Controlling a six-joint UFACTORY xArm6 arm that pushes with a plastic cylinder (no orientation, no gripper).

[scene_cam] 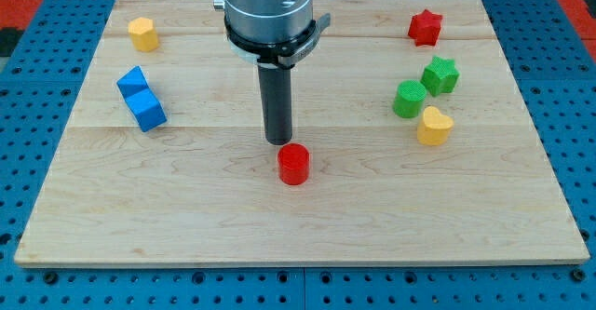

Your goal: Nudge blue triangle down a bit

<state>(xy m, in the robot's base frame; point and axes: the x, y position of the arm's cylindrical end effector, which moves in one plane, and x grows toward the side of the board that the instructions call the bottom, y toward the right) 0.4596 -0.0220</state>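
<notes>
My tip (pixel 279 141) standing just above red cylinder (pixel 293 164), blocking downward path. Wide bare board (pixel 186 208) lying between tip and blue blocks (pixel 142 98) at view's left.

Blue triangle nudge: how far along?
Done: nothing shows as done. In hand: my tip stands mid-board, just above the red cylinder, well to the view's right of the blue blocks near the left edge. Left: I cannot make out a triangle among those blue shapes, so picking the target, crossing over above it and pushing it toward the view's bottom all remain.
</notes>
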